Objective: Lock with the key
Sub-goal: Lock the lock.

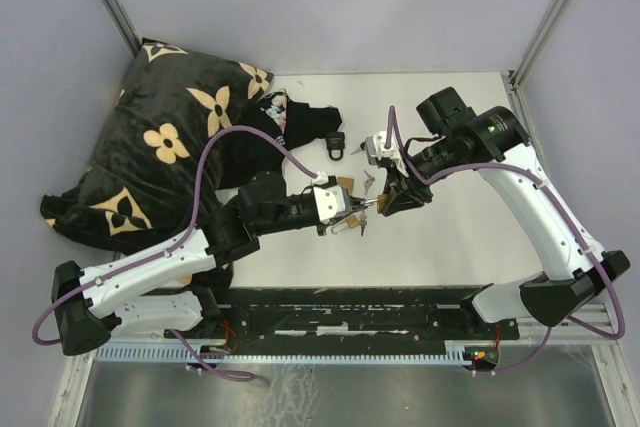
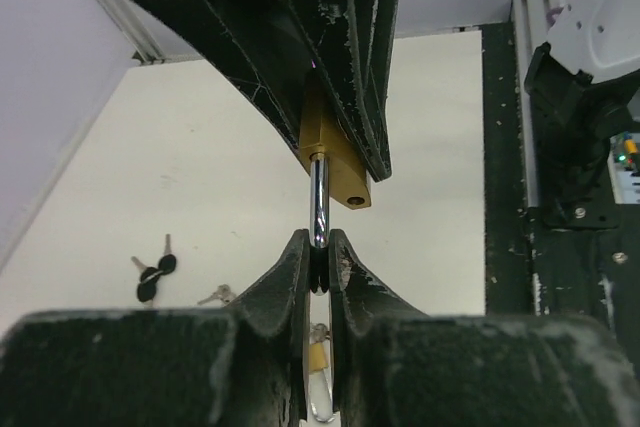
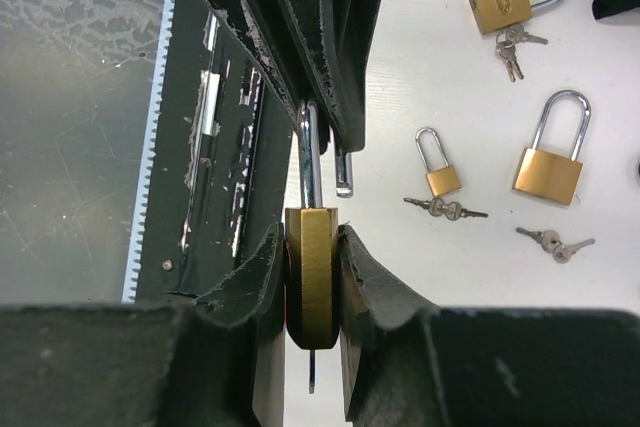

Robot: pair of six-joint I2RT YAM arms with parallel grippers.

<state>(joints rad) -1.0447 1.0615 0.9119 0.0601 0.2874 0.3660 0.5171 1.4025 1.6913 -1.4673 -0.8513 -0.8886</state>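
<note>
Clamped on the body of the brass padlock (image 3: 312, 282) is the right gripper (image 3: 312, 247), holding it above the table (image 3: 470, 297); the left gripper (image 2: 320, 252) is pinched tight on that padlock's chrome shackle (image 2: 318, 192). Off to the side of the held padlock, a smaller padlock (image 3: 440, 175) and a pair of keys (image 3: 445, 209) lie on the table.

Robot lab cell, aluminium-framed walls (image 1: 330, 7)
</note>
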